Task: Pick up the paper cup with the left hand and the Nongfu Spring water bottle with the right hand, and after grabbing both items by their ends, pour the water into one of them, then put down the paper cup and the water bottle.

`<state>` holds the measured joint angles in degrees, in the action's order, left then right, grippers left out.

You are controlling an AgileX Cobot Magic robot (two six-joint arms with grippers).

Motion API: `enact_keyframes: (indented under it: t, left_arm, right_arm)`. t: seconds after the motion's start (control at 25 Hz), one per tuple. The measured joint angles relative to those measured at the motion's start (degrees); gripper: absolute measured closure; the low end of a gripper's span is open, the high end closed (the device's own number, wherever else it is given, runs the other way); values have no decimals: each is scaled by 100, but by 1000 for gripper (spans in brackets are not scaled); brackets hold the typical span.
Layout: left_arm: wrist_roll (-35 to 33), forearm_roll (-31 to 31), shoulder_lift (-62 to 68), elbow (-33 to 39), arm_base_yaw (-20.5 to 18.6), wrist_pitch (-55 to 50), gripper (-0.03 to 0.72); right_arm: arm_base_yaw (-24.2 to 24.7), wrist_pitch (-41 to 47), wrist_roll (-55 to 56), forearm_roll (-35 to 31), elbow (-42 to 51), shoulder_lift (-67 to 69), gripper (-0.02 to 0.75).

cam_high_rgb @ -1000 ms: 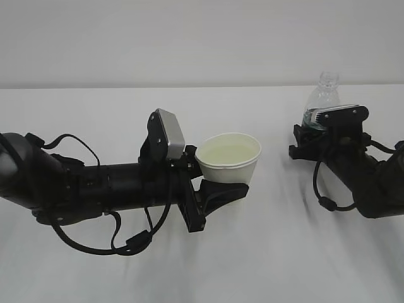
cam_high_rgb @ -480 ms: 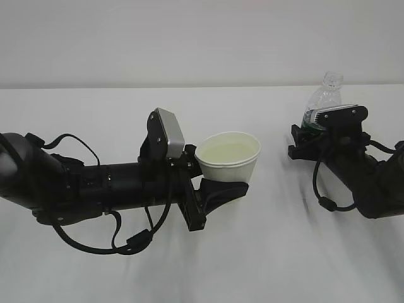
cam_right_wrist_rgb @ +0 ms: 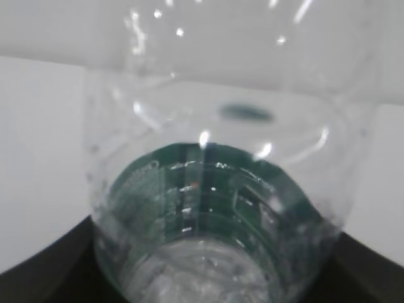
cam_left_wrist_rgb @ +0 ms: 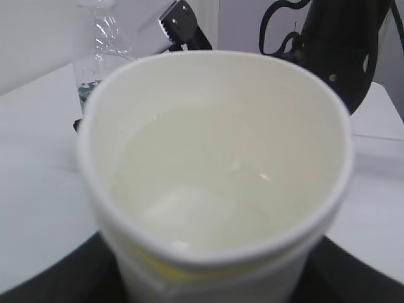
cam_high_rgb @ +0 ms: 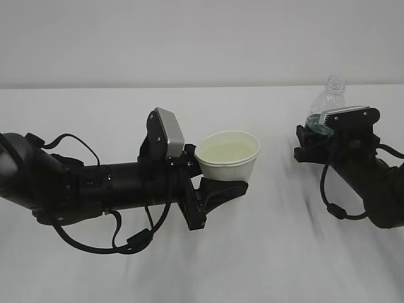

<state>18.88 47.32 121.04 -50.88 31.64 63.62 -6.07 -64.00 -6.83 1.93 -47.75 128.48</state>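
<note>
Cup (cam_high_rgb: 228, 156) is sitting in the left gripper (cam_high_rgb: 218, 189), fingers (cam_high_rgb: 221, 191) clamped around its lower part, arm lying low and reaching in from the left across the white table (cam_high_rgb: 265, 252). Cup is staying upright, mouth up. From the left wrist camera the cup (cam_left_wrist_rgb: 214, 183) is filling the frame: pale yellowish inside, clear water (cam_left_wrist_rgb: 196, 196) pooling in the bottom.

Bottle (cam_high_rgb: 327, 106) is standing upright at the right side of the table, well apart from the cup, no cap on the neck. Right gripper (cam_high_rgb: 310, 146) is sitting around the bottle's lower part, green label only just peeking out above the wrist block. Can't tell whether those jaws are gripping the bottle or standing loose around it. Right wrist camera is looking along the bottle (cam_right_wrist_rgb: 214, 208): clear ribbed plastic, green label showing through the wall, black gripper parts at both lower corners.
</note>
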Motion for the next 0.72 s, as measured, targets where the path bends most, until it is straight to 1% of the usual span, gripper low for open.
enact_keyframes:
  t: [0.28,0.52,0.72]
  left_arm:
    - [0,-35,0,0,0,0,270]
    - [0,-35,0,0,0,0,270]
    - [0,-55,0,0,0,0,270]
  right_arm:
    - [0,-66,233,34,206,-133,153]
    - [0,-119,450,70,491,-206,149]
    - [0,-119,476,83,822,-541,149]
